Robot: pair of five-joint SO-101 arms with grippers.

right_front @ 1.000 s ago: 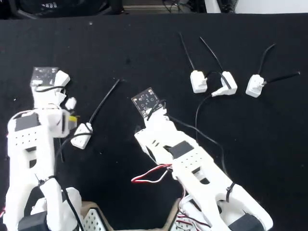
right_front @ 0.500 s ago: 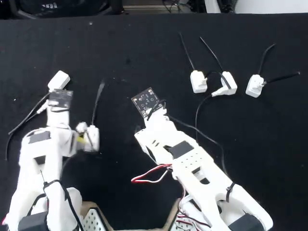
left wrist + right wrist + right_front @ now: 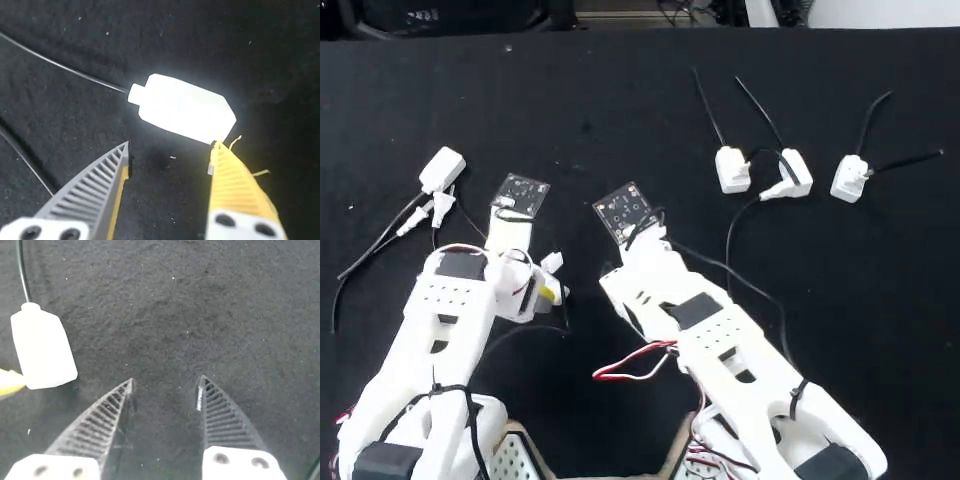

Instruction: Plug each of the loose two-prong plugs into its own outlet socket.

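At the far left of the black surface (image 3: 620, 100) lies a white socket block (image 3: 442, 168) with a small plug (image 3: 428, 210) just beside it. I cannot tell whether its prongs are seated.

The left arm (image 3: 450, 310) rises from the near-left corner and leans toward the middle, its wrist turned to the right. The left gripper (image 3: 170, 150) has its fingers spread apart and holds nothing. A corded white block (image 3: 185, 107) lies on the surface just beyond the tips, one corner touching the yellow finger (image 3: 235, 190) and clear of the grey finger (image 3: 95, 185).

The right arm (image 3: 710, 330) runs diagonally from the near-right corner to the centre. The right gripper (image 3: 166, 380) points down at bare surface, fingers parted and empty, with the same block off to one side.

Farther right, three more white blocks (image 3: 792, 172) sit in a row with cords trailing away.
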